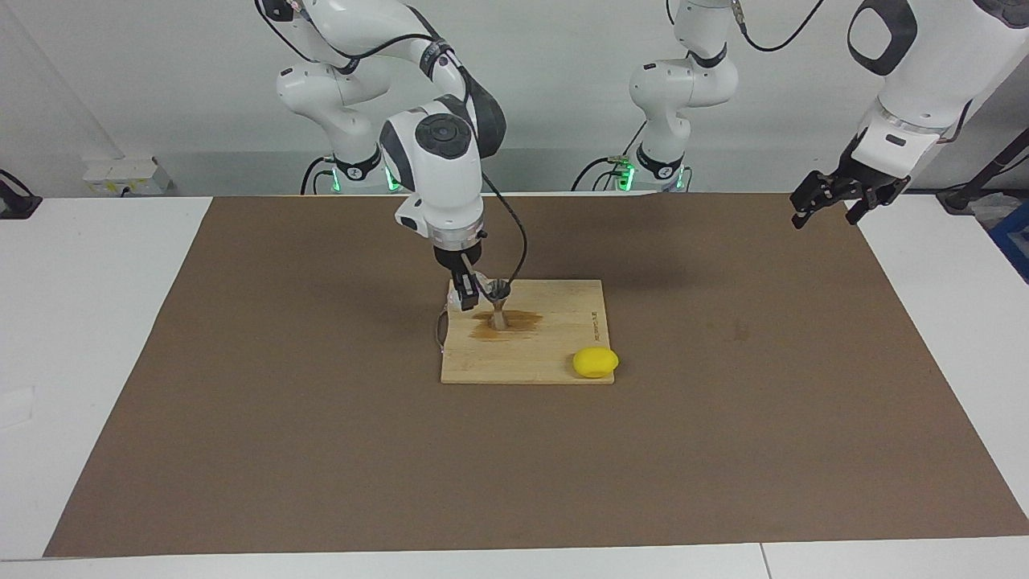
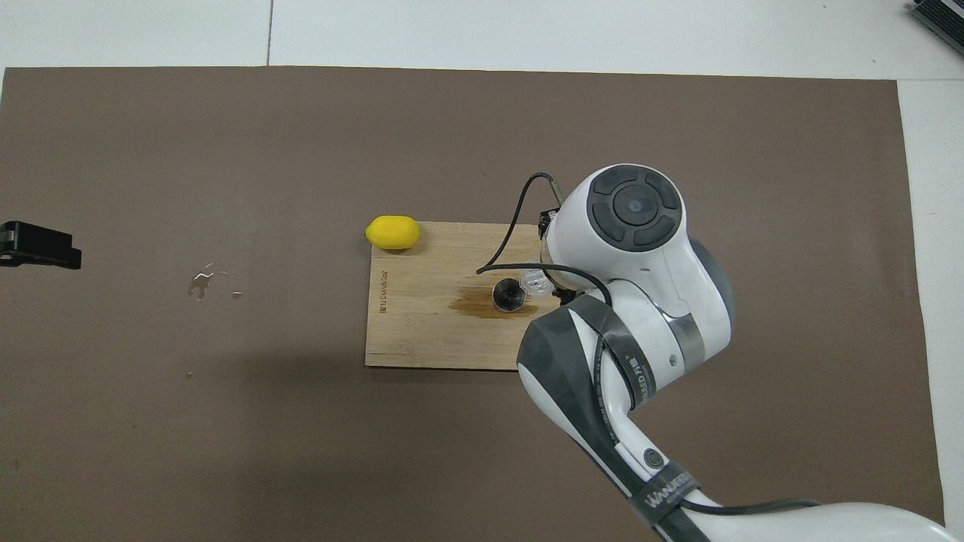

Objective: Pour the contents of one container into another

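The silvery hourglass jigger (image 1: 499,310) (image 2: 508,295) stands upright on a wooden board (image 1: 555,346) (image 2: 422,331), in a brown wet stain (image 2: 482,307). My right gripper (image 1: 466,294) hangs just beside the jigger, toward the right arm's end of the table, shut on the small clear cup (image 1: 484,285) (image 2: 536,284). The cup is tilted, with its mouth close to the jigger's upper rim. In the overhead view the right wrist hides the fingers. My left gripper (image 1: 828,201) (image 2: 38,245) waits open and holds nothing, in the air over the mat's edge at the left arm's end.
A yellow lemon (image 1: 596,362) (image 2: 392,232) lies at the board's corner farthest from the robots, toward the left arm's end. A few water drops (image 2: 207,282) sit on the brown mat (image 1: 321,418) between the board and the left gripper.
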Motion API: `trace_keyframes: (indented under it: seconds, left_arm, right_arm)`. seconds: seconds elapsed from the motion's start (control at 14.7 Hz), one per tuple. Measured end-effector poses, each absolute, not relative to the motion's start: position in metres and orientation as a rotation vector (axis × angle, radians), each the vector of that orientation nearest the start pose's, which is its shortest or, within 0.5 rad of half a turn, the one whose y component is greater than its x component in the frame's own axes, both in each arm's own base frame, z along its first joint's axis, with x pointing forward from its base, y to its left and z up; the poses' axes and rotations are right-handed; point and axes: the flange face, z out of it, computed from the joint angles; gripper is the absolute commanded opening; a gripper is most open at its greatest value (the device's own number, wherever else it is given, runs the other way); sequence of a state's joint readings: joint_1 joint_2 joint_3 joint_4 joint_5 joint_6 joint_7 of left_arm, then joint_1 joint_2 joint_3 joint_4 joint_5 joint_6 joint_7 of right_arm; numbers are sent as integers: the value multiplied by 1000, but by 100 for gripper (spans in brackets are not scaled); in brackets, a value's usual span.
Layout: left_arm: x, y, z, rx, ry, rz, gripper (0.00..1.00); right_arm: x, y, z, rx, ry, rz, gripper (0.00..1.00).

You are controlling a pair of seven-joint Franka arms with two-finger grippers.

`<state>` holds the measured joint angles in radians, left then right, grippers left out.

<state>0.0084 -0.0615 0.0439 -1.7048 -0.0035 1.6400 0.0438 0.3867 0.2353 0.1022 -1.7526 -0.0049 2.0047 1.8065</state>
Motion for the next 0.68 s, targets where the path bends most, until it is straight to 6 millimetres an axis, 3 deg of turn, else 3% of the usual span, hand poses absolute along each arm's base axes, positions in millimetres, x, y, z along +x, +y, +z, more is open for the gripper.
trace_keyframes:
  seconds: [0.41, 0.68]
  left_arm:
    - [539, 29, 601, -3148, -14, 5, 100]
    - [539, 28, 601, -3148, -13, 5, 100]
  right_arm:
    - [567, 269, 435, -2373, 1929, 191, 0]
    - [581, 222, 424, -2289, 1917, 352, 0]
